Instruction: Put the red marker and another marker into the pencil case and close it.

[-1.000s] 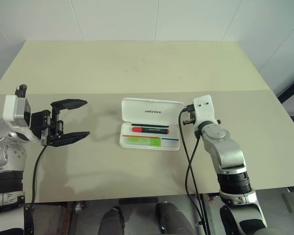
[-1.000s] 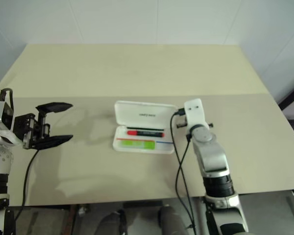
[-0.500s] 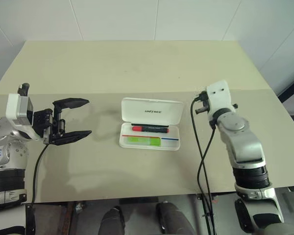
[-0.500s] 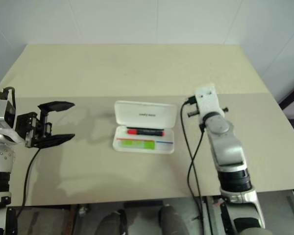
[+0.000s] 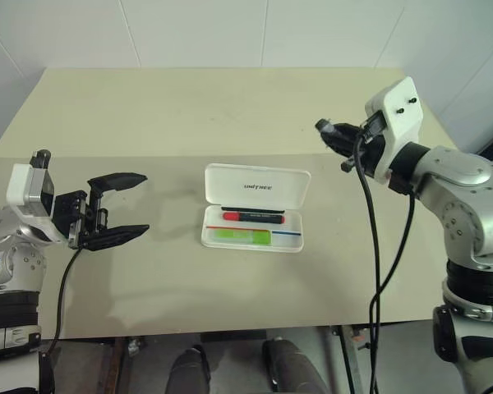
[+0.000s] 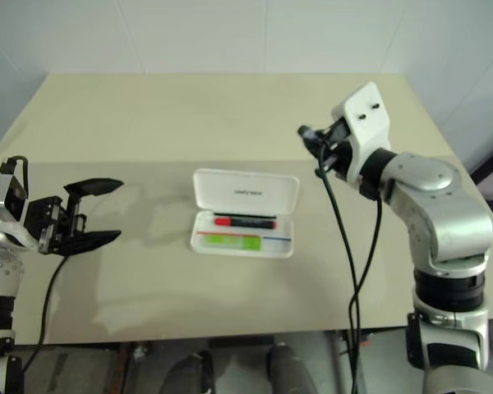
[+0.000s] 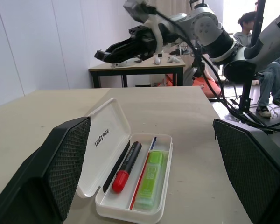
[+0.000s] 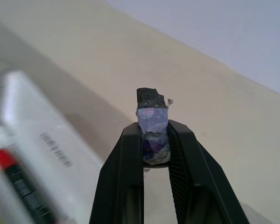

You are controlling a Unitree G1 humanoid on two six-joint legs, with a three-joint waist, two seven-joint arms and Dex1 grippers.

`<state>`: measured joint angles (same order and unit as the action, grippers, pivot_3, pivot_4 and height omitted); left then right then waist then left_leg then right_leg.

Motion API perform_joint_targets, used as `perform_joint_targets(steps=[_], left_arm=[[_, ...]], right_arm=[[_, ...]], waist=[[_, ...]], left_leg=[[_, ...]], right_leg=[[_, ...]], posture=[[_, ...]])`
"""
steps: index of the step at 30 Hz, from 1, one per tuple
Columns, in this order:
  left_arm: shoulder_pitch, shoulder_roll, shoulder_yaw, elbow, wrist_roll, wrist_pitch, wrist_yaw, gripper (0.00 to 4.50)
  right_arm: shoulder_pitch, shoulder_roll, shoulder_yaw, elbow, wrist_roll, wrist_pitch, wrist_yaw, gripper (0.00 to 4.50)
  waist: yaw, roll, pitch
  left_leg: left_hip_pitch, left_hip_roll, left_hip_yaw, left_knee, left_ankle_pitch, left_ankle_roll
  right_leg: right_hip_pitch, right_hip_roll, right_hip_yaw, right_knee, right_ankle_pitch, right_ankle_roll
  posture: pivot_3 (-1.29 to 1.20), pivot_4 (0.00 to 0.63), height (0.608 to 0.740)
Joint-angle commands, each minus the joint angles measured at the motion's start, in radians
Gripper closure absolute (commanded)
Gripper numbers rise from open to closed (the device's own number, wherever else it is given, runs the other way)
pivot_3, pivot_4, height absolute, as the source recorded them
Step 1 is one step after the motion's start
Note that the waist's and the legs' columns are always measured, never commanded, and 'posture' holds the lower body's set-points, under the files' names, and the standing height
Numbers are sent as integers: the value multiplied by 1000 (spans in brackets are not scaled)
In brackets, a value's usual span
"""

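The right gripper (image 5: 329, 131) has lifted away from the pencil case (image 5: 255, 208). A second ago it sat low at the case's right end, beside the open lid; now it hangs raised above the table (image 5: 189, 115), to the right of the case and farther back, pointing left. Its jaws are pinched together on a small dark scrap with a bluish, tape-like wrap (image 8: 151, 125), which sticks out past the fingertips in the right wrist view. The left gripper (image 5: 115, 207) is about where it was, well to the left of the case and apart from it, its two black fingers spread wide with nothing between them, aimed right towards the case.

The case has not moved. It lies open near the middle of the table, lid tipped back on the far side with the lettering showing. The red marker (image 5: 253, 217) lies in the far part of the tray, red cap to the left. The lime-green highlighter (image 5: 241, 235) lies along the near part, with a red and blue stripe running between the two.

Nothing on the table lies between either gripper and the case. In the left wrist view, beyond the table's far right, stand a dark-legged desk (image 7: 137, 70) and a seated person (image 7: 266, 60).
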<state>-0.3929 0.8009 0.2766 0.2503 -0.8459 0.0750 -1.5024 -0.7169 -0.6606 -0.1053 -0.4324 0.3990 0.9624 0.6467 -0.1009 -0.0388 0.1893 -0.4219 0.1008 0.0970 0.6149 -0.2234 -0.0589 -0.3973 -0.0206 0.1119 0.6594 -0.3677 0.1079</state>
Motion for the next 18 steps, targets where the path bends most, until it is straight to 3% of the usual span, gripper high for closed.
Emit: perform_joint_targets(steps=[1,6,11,18], left_arm=[[30,21,18,-2,-25,7,-112,0],[55,14,24,-14,-15,0,-112,0],[70,-3,26,-31,-2,-14,-109,0],[119,-9,50,-83,-10,-13,-87,0]], right_arm=[[49,-85,-1,-100,89,1,122,4117],[166,-205,65,-136,115,-59,256,4117],[216,-276,220,-80,20,-147,314,4117],[208,-240,326,-22,-49,-202,313,4117]], waist=[[2,0,0],[10,0,0],[13,0,0],[14,0,0]], left_leg=[[0,0,0,0,0,0],[0,0,0,1,0,0],[0,0,0,5,-1,1],[0,0,0,7,-2,3]], right_leg=[[0,0,0,0,0,0],[1,0,0,0,0,0],[1,0,0,2,0,0],[2,0,0,2,0,0]], posture=[[0,150,740],[0,150,740],[0,150,740],[0,150,740]])
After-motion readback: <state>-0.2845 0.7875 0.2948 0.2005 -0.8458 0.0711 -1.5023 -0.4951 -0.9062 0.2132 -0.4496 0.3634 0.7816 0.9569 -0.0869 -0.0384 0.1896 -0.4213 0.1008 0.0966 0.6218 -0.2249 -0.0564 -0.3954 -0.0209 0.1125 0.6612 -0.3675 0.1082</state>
